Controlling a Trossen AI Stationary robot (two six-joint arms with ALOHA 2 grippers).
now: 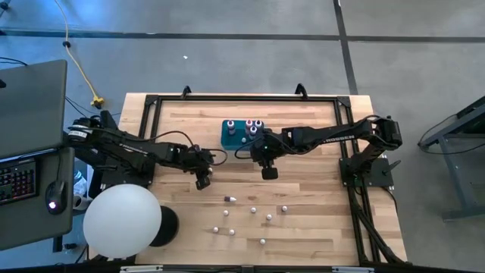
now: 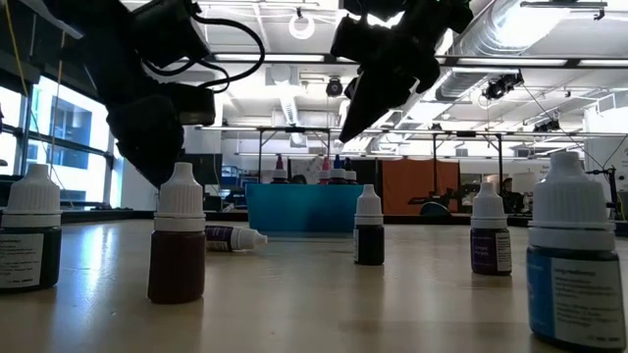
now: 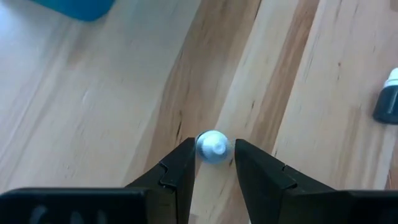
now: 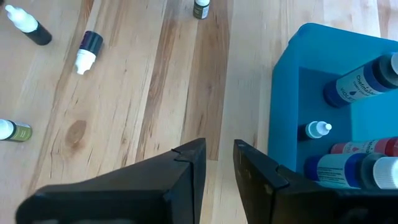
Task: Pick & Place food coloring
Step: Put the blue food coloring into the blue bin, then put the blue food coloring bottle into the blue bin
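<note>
Food coloring: a set of tiny white-capped bottles, in two groups. Several stand upright in the teal box (image 1: 239,134) near the middle of the table's far edge; the rest are scattered on the bare wooden table (image 1: 318,227) toward its near edge, mostly upright, one bottle lying on its side (image 1: 229,199). Left gripper (image 1: 202,180): raised above the table's middle, just short of the scattered group, fingers (image 3: 180,168) closed narrowly on the white cap of one small bottle (image 3: 212,147). Right gripper (image 4: 216,163): beside the box's near edge, fingers narrowly parted with nothing between them. Handling, judged: the bottles look light, rigid plastic, smooth-sided and easily toppled; the ribbed cap or the neck just beneath it seems the surest hold, squeezed gently so the round body does not twist or slip out. Hard to make out: the held bottle's body and colour are hidden below its cap; the labels are unreadable; how many box slots remain free cannot be told; the low view's nearest bottle (image 2: 577,265) is cut off at the frame edge.
</note>
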